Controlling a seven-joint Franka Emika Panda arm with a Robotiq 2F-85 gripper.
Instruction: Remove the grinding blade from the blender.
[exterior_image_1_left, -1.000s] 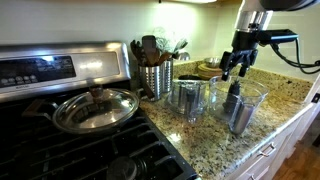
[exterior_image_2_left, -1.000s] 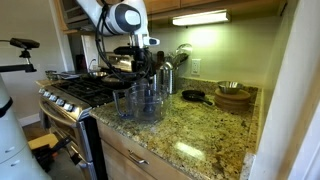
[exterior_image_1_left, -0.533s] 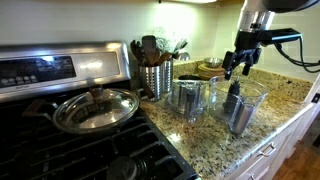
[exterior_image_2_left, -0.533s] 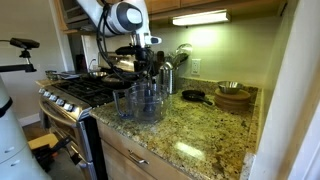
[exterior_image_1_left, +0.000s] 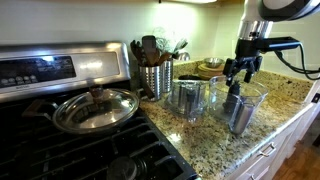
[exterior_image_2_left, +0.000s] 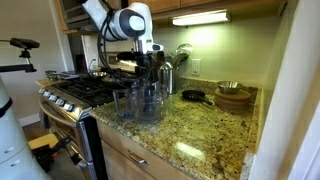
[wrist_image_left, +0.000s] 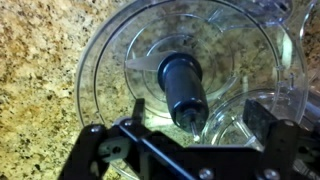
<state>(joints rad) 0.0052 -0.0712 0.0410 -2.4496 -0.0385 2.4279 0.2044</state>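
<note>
The hand (exterior_image_1_left: 240, 70) hovers just above the blender (exterior_image_1_left: 258, 100), its fingers (wrist_image_left: 98, 145) spread wide with nothing between them. The grinding blade (wrist_image_left: 183, 88) stands upright at the blender's centre, directly beneath the hand. The blender sits on the granite bench (wrist_image_left: 35, 70).

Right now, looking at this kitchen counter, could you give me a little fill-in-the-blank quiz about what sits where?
1. The robot's gripper hangs directly ____ the wide clear plastic bowl.
2. The dark tapered grinding blade stands ____ that bowl.
3. The shiny steel pan with a glass lid sits on the ____.
4. The gripper's jaws are ____, holding nothing.
Missing words: above; inside; stove; open.
</note>
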